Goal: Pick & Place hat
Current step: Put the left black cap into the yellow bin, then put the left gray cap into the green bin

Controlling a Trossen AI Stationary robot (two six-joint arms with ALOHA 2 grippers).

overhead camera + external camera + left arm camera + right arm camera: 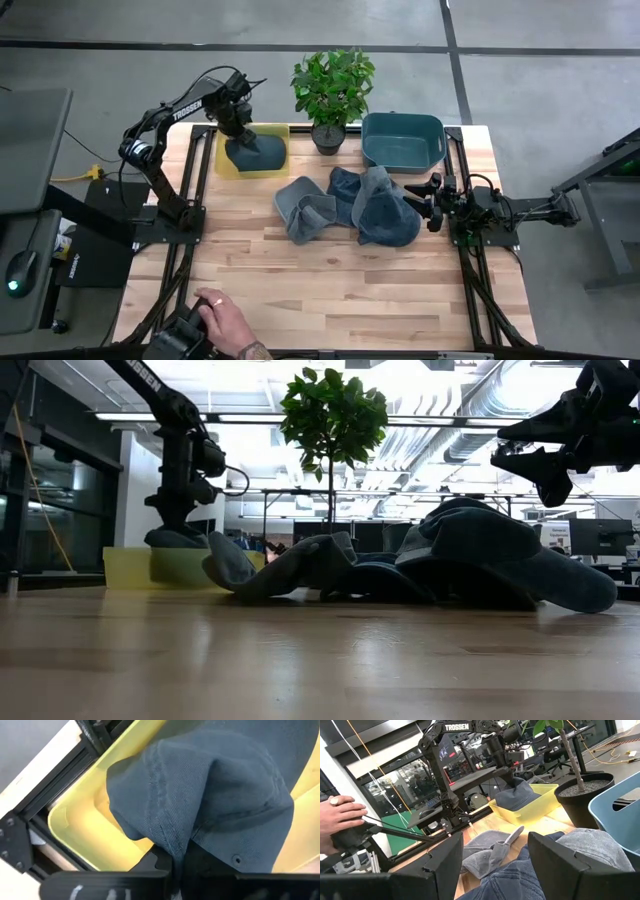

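A dark blue hat [255,152] sits in the yellow bin [225,165] at the table's far left; my left gripper [240,128] is shut on it from above. It also shows in the left wrist view [215,805] and the low view [178,538]. Three more blue and grey hats [350,205] lie in a heap mid-table. My right gripper [425,200] is open and empty, hovering just right of the heap, above a hat [580,850]. My left gripper pinches a raised fold of the hat's crown [175,845] between its two fingers, coming from above and pointing down. The hat hangs spread below the fingers, its lower part inside the yellow bin [85,825].
A potted plant [332,90] stands at the far middle, a teal bin [403,142] to its right. A person's hand [225,315] rests on a device at the table's near edge.
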